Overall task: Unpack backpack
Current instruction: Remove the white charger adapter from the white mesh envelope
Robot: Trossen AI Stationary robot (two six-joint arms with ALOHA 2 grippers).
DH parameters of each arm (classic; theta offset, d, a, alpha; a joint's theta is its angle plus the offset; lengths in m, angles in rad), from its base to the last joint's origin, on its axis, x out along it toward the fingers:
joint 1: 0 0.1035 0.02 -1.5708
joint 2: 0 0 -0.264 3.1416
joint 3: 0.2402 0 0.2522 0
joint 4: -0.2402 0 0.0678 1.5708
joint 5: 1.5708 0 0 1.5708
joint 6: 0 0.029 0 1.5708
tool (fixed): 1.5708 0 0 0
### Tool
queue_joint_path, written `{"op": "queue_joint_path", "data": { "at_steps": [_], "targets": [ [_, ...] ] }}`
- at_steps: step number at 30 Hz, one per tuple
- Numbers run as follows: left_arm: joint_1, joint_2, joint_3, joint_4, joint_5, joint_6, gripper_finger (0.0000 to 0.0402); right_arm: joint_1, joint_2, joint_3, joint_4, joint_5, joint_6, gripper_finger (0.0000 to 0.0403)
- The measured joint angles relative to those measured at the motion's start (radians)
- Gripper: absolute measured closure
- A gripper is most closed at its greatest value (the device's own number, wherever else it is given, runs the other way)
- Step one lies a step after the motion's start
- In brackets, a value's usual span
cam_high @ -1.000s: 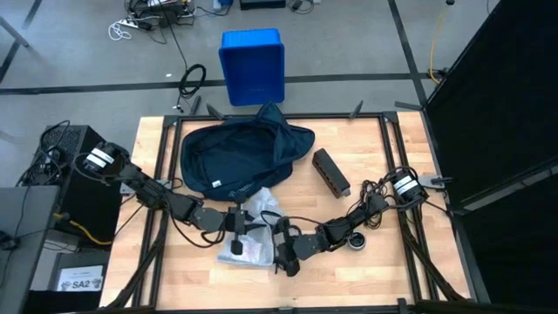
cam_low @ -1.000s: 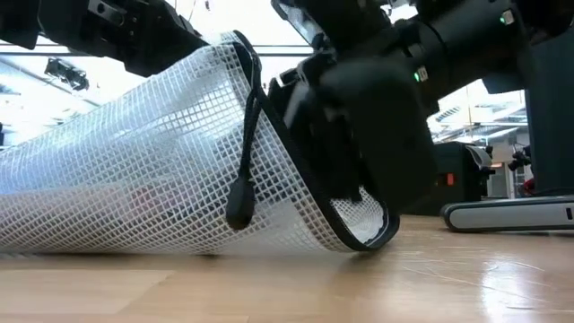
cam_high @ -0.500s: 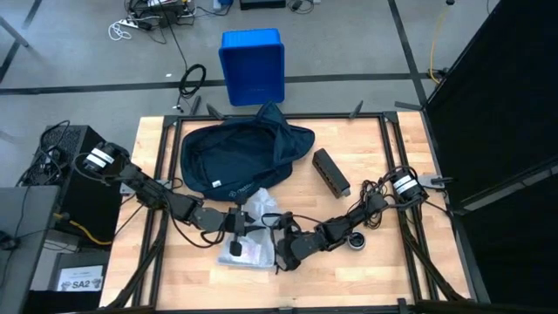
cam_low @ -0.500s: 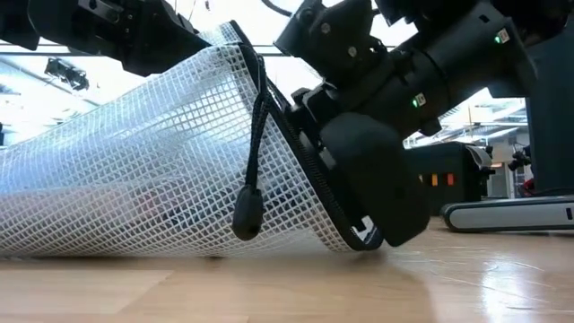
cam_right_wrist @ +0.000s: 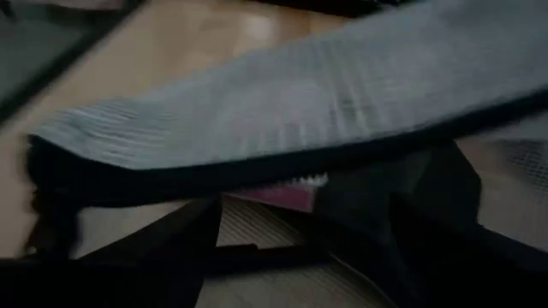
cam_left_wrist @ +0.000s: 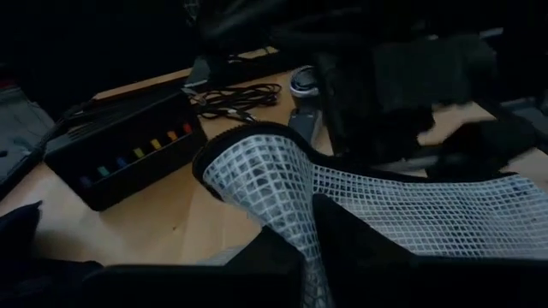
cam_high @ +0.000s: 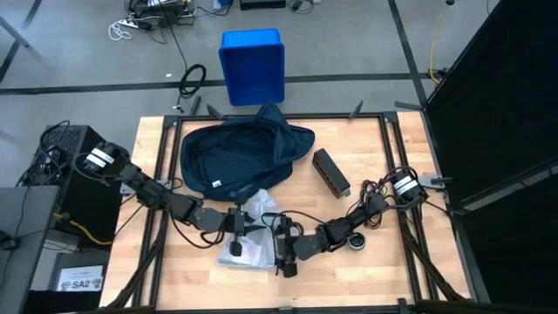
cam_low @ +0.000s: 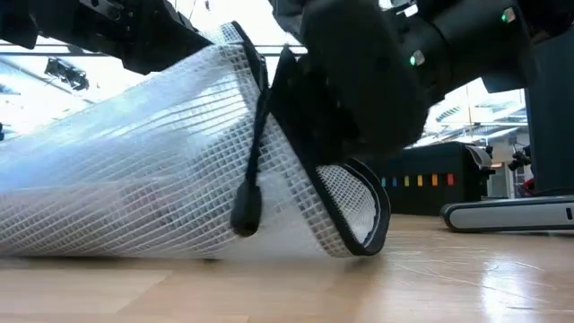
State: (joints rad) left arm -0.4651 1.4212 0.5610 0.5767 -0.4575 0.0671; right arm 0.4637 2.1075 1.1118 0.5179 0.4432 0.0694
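On the table [cam_high: 366, 262], front centre, we record a white mesh pouch [cam_high: 253, 228] | left claw [cam_high: 237, 223] clamped on the pouch's upper edge | right claw [cam_high: 283, 247] at its open mouth, fingers spread wide | backpack [cam_high: 240, 157] lying toward the table's back, just behind the pouch | black box [cam_high: 331, 172] beside the backpack.

slumped navy backpack [cam_high: 240, 157], table's far side

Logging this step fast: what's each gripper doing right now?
Left gripper: closed on the white mesh pouch.
Right gripper: at the pouch's open end, open.
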Motion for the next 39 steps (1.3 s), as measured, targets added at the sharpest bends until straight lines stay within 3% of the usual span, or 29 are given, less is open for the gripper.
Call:
{"op": "queue_joint_path", "data": {
  "at_steps": [7, 11, 20, 39],
  "targets": [
    [0.0, 0.0, 0.0, 0.007, -0.01, -0.019, 0.0401, 0.0, 0.001, 0.0, -0.057, 0.077, -0.025, 0.0105],
    [0.001, 0.0, 0.0, 0.008, -0.014, -0.026, 0.0401, 0.0, 0.001, 0.0, -0.063, 0.072, 0.072, 0.0103],
    [0.001, 0.0, 0.0, 0.047, -0.128, -0.045, 0.0401, 0.007, 0.001, 0.0, -0.18, 0.11, 0.122, 0.0106],
    [0.001, 0.0, 0.0, 0.018, -0.113, -0.053, 0.0401, 0.006, -0.044, -0.002, -0.404, 0.216, 0.285, 0.0166]
  ]
}}
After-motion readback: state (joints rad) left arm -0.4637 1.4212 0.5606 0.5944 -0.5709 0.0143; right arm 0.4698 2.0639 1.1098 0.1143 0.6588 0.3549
